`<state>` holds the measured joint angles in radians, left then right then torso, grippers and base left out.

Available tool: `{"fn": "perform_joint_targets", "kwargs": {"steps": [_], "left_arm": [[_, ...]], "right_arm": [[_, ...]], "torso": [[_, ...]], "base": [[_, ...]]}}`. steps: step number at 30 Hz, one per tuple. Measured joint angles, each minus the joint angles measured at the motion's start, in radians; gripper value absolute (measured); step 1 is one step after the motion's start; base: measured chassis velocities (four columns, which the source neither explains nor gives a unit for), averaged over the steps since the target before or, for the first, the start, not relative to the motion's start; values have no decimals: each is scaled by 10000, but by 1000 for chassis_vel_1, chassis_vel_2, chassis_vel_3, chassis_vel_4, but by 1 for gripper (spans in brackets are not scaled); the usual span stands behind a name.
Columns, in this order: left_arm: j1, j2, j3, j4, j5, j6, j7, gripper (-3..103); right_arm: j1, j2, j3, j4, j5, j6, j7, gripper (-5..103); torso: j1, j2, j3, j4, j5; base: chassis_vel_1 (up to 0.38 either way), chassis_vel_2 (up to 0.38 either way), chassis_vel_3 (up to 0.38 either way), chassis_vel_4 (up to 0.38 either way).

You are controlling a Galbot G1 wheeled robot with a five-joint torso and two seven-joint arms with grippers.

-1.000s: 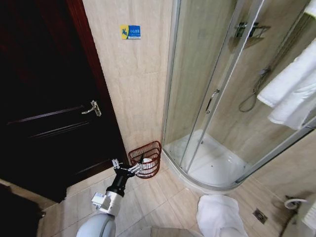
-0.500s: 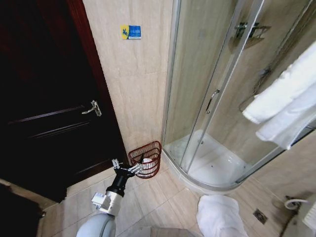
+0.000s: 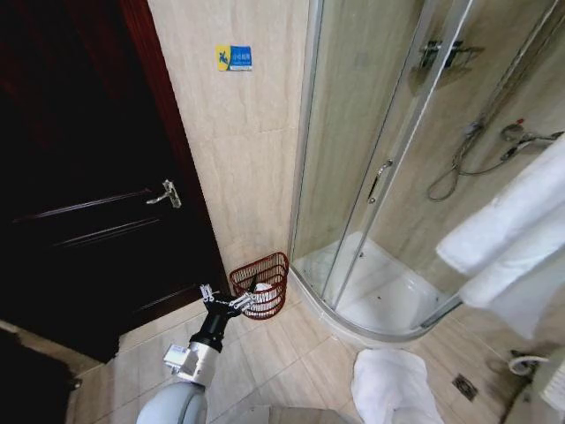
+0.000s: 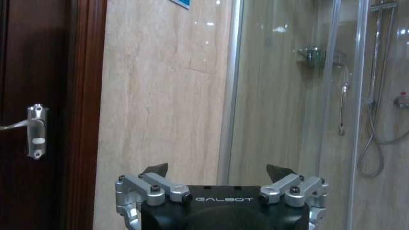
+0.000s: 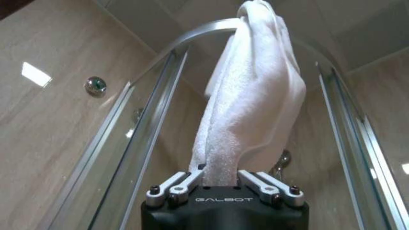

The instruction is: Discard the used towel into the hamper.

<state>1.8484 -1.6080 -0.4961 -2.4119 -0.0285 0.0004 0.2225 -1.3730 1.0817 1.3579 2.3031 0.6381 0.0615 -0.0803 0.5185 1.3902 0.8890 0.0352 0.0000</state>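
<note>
The right gripper [image 5: 221, 184] pinches a white towel [image 5: 255, 96], which hangs from the curved rail at the top of the shower [image 3: 388, 159]. The left gripper [image 3: 231, 300] has its fingers spread wide and hovers well above the floor, pointing level. The hamper stands on the floor between the dark door [image 3: 79, 177] and the shower.

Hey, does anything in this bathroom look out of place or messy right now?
Yes. A white towel lies crumpled on the floor tiles beside the shower base, well apart from the hamper in the corner. Another towel hangs over the shower rail, pinched by the right gripper.
</note>
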Motion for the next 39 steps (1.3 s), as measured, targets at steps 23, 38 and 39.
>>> {"fn": "perform_joint_targets", "kwargs": {"steps": [23, 38, 39], "left_arm": [[0, 0, 0, 0, 0, 0, 0, 100], [0, -1, 0, 0, 0, 0, 1, 100], [0, -1, 0, 0, 0, 0, 1, 100]], "right_arm": [[-1008, 2510, -1472, -575, -2178, 2417, -385, 9], [-1303, 3547, -2038, -766, -2816, 3579, -400, 9], [-1303, 3547, -2038, -766, -2816, 3579, -400, 9]], "torso": [[1, -1, 1, 0, 2], [2, -3, 1, 0, 0], [2, -3, 1, 0, 0]], "base": [[0, 0, 0, 0], [0, 0, 0, 0], [0, 0, 0, 0]]}}
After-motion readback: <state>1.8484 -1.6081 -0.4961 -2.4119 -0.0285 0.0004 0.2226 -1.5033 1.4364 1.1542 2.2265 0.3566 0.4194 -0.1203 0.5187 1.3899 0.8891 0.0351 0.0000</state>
